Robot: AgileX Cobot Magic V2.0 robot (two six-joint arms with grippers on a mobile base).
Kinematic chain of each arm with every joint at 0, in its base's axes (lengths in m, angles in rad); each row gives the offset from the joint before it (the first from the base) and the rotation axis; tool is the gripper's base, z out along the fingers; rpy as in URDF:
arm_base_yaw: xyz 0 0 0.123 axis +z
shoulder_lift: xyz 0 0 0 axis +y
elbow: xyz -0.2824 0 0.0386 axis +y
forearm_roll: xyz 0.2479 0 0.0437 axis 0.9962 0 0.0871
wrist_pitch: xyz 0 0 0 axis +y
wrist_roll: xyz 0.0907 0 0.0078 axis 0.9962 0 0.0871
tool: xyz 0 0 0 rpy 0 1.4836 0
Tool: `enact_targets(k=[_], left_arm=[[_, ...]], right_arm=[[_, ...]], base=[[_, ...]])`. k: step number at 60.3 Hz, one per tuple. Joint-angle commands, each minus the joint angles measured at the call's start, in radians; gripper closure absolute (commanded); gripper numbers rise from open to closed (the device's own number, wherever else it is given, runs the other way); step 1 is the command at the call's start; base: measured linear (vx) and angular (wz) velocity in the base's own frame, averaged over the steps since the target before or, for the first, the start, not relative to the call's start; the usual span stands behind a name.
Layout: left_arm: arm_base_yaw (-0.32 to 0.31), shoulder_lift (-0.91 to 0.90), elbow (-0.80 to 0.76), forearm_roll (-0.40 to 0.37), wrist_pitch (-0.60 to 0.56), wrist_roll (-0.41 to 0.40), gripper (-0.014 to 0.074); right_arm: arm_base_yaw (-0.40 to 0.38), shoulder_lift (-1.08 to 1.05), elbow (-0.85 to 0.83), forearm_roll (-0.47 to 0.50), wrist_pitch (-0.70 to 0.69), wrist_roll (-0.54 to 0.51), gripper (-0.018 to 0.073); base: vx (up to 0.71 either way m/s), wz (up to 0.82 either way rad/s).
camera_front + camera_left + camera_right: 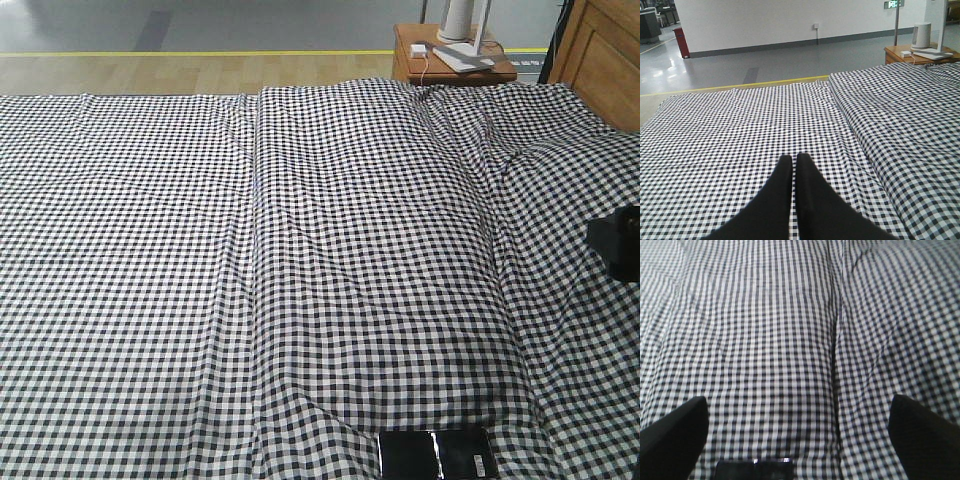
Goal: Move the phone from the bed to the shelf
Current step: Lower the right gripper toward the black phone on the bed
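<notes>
The phone (437, 455) lies flat on the bed (300, 260), a glossy black slab at the sheet's near edge with a small white sticker at its right end. In the right wrist view only the phone's (754, 471) top edge shows at the bottom of the frame. My right gripper (797, 400) hangs open above the sheet (790, 330), its fingers spread wide with nothing between them and the phone below and left of their middle. My left gripper (794, 158) is shut and empty over the bed (740, 130). The shelf is past the bed's far right corner.
The reddish-brown shelf with a white lamp base and a charger stands past the bed's far right corner, also seen in the left wrist view (920, 51). Orange-brown panelled wood (605, 60) flanks it. A black arm part (620, 243) is at the right edge. A red bin (682, 42) stands by the far wall.
</notes>
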Motion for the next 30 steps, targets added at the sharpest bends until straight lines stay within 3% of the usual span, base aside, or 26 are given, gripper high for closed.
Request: enact_targets(k=[1,7,22,30], left_arm=[[0.000,-0.011,-0.026,-0.005,-0.071,-0.004,0.0596],[0.000,-0.011,-0.026,-0.005,-0.071,-0.004,0.0596],[0.000,-0.011,-0.026,-0.005,-0.071,-0.004,0.0596],[0.000,-0.011,-0.026,-0.005,-0.071,-0.004,0.0596]], right_arm=[[-0.032,0.051,-0.114,0.011,0.044,0.013,-0.0132],[-0.108,0.136,-0.207,0.074,0.140,-0.029,-0.0128],[-0.365,0.414,-0.381,0.463,0.389,-0.391,-0.0088],[-0.453,0.572,-0.416,0.568,0.447,-0.498,-0.0075]], base=[[0.00,0.00],[0.00,0.00],[0.00,0.00],[0.00,0.00]])
